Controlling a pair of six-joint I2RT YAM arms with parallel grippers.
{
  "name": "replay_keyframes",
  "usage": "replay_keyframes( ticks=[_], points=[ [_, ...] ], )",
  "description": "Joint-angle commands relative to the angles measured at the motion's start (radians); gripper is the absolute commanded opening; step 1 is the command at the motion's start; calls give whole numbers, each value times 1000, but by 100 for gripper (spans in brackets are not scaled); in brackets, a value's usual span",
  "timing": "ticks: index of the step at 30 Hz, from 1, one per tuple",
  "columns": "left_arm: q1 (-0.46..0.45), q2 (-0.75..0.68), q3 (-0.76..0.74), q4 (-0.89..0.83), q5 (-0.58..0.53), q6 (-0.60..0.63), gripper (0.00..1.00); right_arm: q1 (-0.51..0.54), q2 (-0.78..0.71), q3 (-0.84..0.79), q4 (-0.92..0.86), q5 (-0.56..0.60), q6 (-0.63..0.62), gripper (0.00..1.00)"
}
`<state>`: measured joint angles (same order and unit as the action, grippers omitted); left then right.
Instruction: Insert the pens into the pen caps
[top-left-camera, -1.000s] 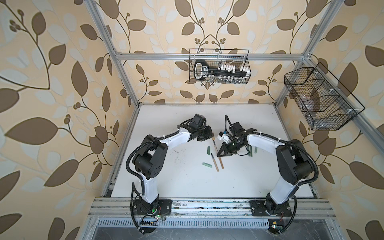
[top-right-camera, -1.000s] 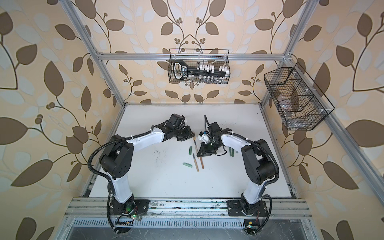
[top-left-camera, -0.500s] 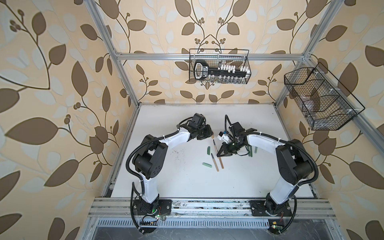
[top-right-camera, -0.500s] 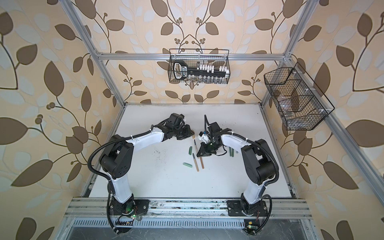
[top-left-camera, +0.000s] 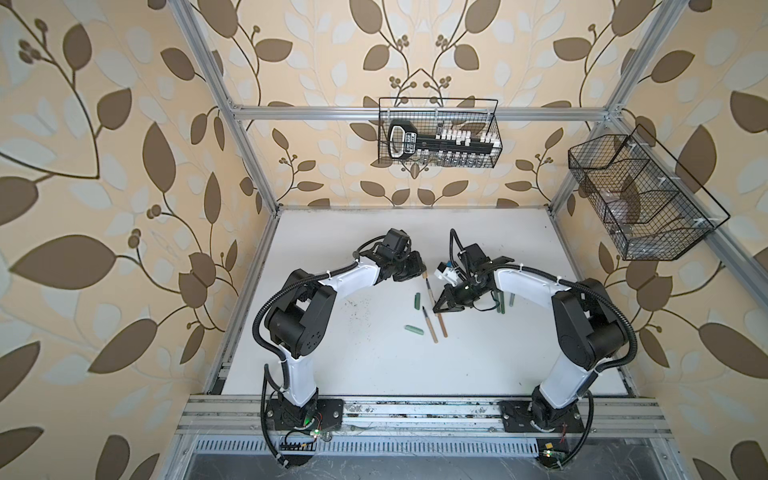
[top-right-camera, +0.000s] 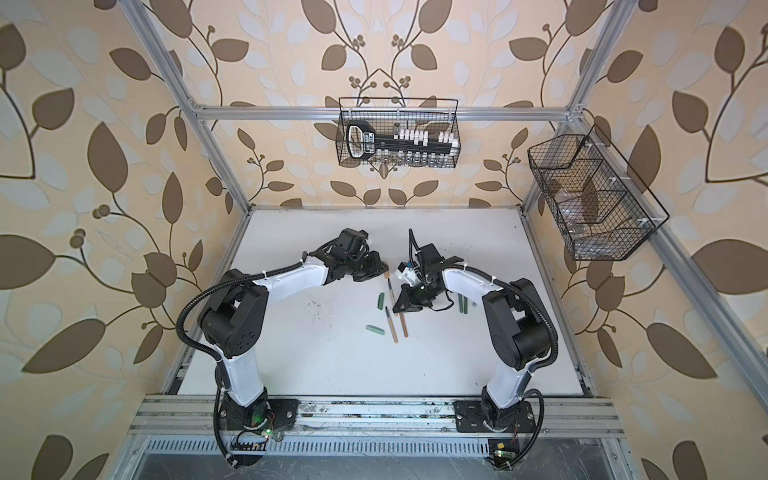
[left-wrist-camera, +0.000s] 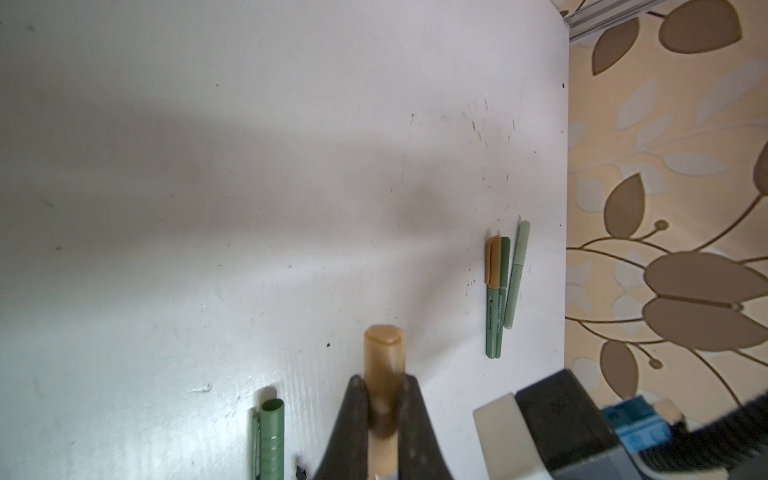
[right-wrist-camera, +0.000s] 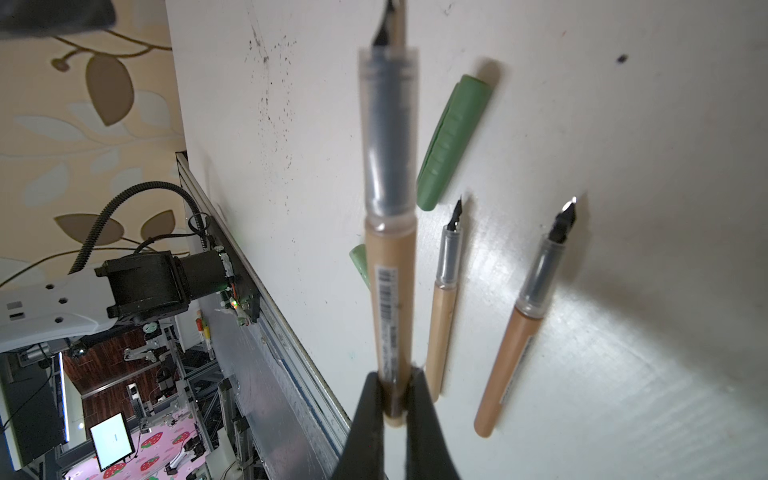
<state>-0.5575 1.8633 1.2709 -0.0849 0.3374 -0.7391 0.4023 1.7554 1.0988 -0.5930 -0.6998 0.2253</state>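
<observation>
A white table (top-left-camera: 374, 374) sits inside a metal frame, with leaf-patterned wallpaper (top-left-camera: 104, 208) on the walls around it.

The left gripper (left-wrist-camera: 383, 384) is pressed tight on a tan cap (left-wrist-camera: 384, 353), which sticks out past its fingertips. The right gripper (right-wrist-camera: 395, 380) is pinching the tail end of a tan pen (right-wrist-camera: 390, 270). The pen is lifted off the table with its dark nib aimed away from the wrist. In both top views the two grippers face each other over the middle of the table, and the cap is just beside the nib end of the held pen. The nib shows bare in the right wrist view, so the pair looks not yet joined.

Outward from there, a second tan pen (right-wrist-camera: 442, 316) and a third tan pen (right-wrist-camera: 515, 345) lie uncapped just beside the right gripper, nibs pointing the same way. A green cap (top-left-camera: 417, 300) lies loose near their nibs, and a second green cap (top-left-camera: 414, 329) lies a little nearer the front edge.

Farther off, past the right arm, a small cluster of green pens (left-wrist-camera: 494, 324) lies side by side. They look capped already, one apparently with a tan cap, though that is hard to be sure of.

So the job seems partly done. One pairing is in hand and two bare tan pens are left. The only loose caps in view are green.
</observation>
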Motion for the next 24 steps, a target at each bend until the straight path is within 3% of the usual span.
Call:
replay_keyframes(
  ticks=[1, 24],
  points=[
    [-8, -56, -10, 23, 3, 15, 6, -4, -14, 37, 1, -19, -9, 3],
    [-17, -58, -2, 54, 6, -6, 6, -9, 9, 63, -13, -17, -21, 3]
  ],
)
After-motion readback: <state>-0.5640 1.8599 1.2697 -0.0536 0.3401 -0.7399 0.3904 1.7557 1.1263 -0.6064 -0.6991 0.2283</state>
